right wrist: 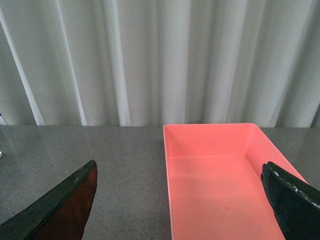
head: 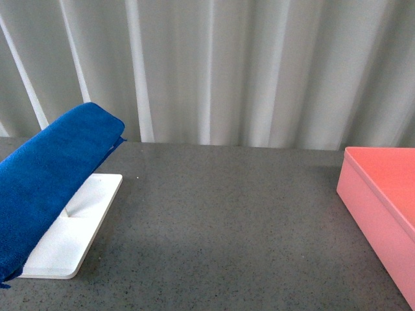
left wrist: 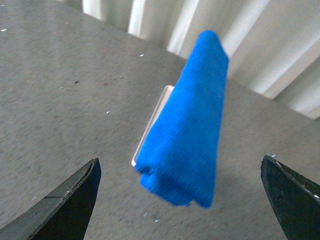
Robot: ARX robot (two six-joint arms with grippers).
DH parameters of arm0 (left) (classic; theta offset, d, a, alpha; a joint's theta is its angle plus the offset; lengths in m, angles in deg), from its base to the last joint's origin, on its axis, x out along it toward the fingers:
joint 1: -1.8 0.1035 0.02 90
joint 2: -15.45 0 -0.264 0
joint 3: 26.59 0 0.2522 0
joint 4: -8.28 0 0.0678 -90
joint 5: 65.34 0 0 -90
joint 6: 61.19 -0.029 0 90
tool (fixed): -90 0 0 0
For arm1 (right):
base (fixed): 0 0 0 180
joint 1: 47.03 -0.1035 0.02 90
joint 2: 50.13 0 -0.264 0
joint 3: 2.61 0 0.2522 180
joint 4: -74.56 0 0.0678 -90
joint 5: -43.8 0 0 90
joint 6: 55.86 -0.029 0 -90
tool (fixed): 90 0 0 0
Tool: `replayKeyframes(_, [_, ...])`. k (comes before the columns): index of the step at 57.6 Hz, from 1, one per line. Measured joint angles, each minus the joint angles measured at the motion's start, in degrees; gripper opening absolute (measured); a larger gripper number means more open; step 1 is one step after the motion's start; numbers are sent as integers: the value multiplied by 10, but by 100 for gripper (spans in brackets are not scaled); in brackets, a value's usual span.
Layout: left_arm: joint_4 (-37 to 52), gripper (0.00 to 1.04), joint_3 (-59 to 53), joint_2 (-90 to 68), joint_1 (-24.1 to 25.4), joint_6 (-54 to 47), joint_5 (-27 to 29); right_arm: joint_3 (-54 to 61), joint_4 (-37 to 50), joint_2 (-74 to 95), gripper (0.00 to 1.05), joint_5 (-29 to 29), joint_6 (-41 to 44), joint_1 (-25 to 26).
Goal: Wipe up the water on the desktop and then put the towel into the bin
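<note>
The blue towel [head: 52, 175] hangs folded over a rack on a white tray [head: 71, 236] at the left of the dark speckled desktop [head: 227, 227]. In the left wrist view the towel [left wrist: 190, 125] lies ahead of my open left gripper [left wrist: 182, 200], apart from both fingers, which show at the frame's edges. The salmon-pink bin [head: 386, 207] stands at the right and is empty. In the right wrist view the bin [right wrist: 220, 185] is just ahead of my open right gripper [right wrist: 182, 205]. Neither arm shows in the front view. I see no water on the desktop.
White pleated curtains [head: 227, 71] close off the back edge of the desktop. The white tray [left wrist: 150, 125] shows partly behind the towel in the left wrist view. The desktop's middle lies between tray and bin.
</note>
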Motion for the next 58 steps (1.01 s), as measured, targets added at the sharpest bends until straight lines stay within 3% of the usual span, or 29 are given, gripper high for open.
replayKeyframes(7, [90,98,119,-199,31,-61,-72,0,0,0,98,0,0,0])
replayKeyframes(14, [54,98,254,-359,36,-130,-137,0,0,0,98,0,0,0])
replayKeyframes(27, [-34,98,470,-566,39,-206,-139,0,0,0,98,0,0,0])
replayKeyframes(36, [-58,98,561,-652,37,-250,-99,0,0,0,98,0,0,0])
replayKeyframes(43, [-54,98,604,-700,37,-276,-77,0,0,0,98,0,0,0])
replayKeyframes(58, [-85,98,635,-761,35,-273,-92,0,0,0,98,0,0,0])
